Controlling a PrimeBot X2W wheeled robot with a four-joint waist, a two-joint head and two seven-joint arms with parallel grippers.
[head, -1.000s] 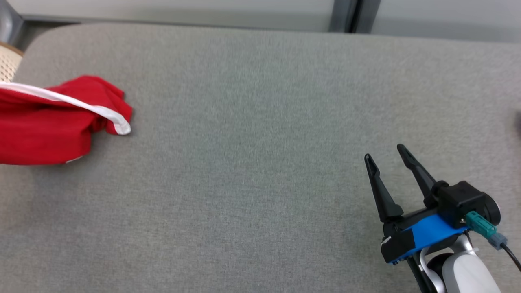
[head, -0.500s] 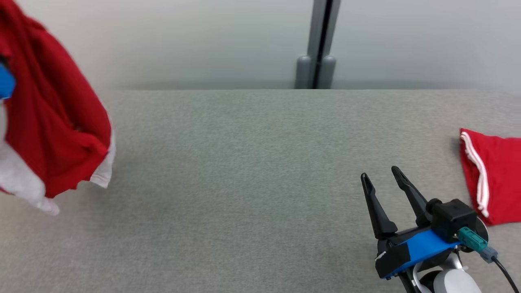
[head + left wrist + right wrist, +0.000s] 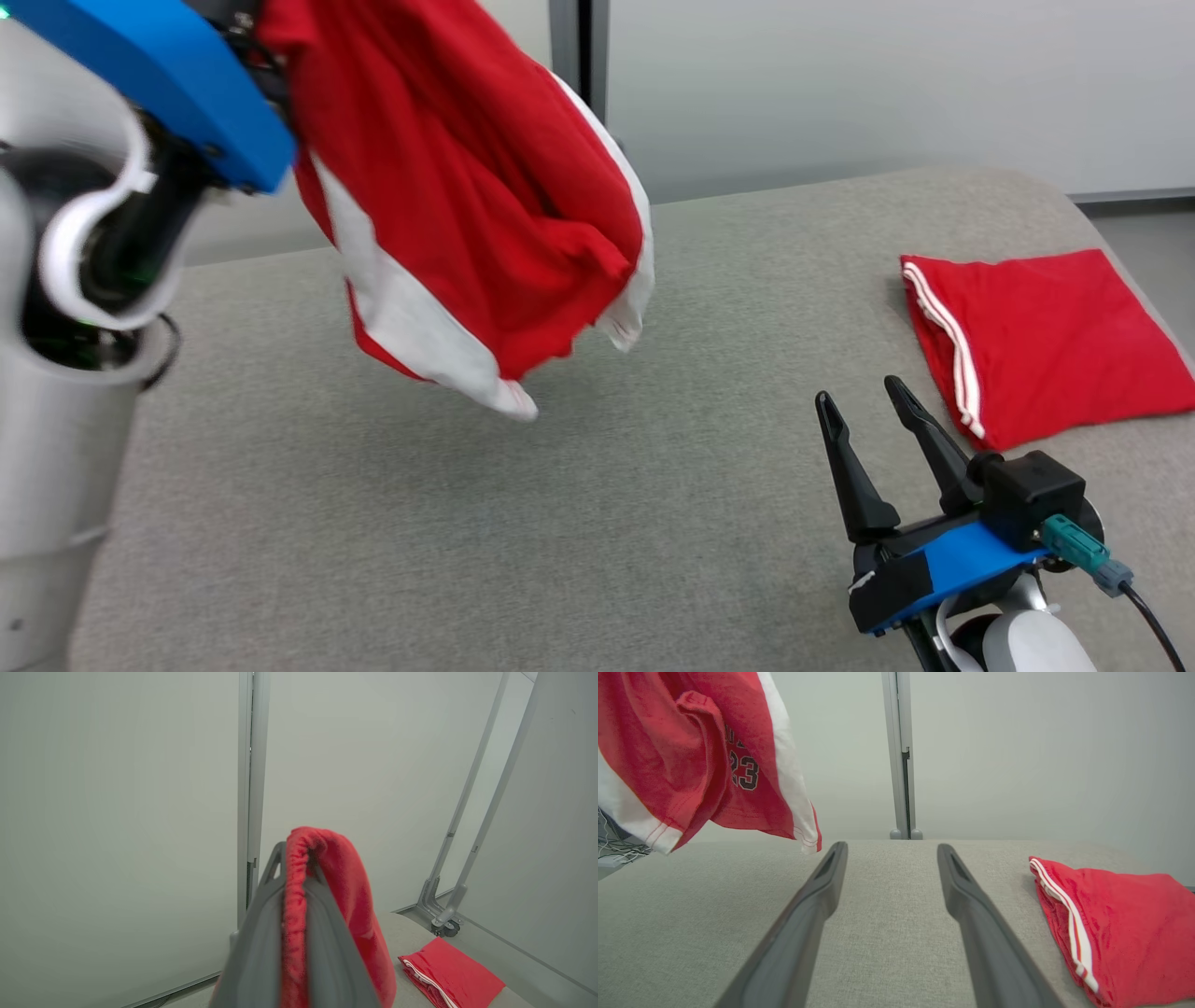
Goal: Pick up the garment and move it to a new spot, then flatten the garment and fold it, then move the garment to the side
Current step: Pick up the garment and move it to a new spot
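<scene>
The red garment (image 3: 467, 187), white-panelled and printed 23, hangs bunched from the clamped left gripper (image 3: 295, 868); the right gripper (image 3: 861, 394) stands wide, empty.

2 garments (hung garment (image 3: 467, 177), folded garment (image 3: 1046, 336)), 2 grippers (L gripper (image 3: 295, 861), R gripper (image 3: 859, 392)), 1 grey tabletop (image 3: 523, 560).

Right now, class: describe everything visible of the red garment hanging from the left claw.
The red garment is soft jersey-like cloth with broad white side panels, stitched hems and a dark printed 23. It hangs bunched from the shut left claw, which pinches its gathered edge, apparently clear of the grey cushion.
</scene>
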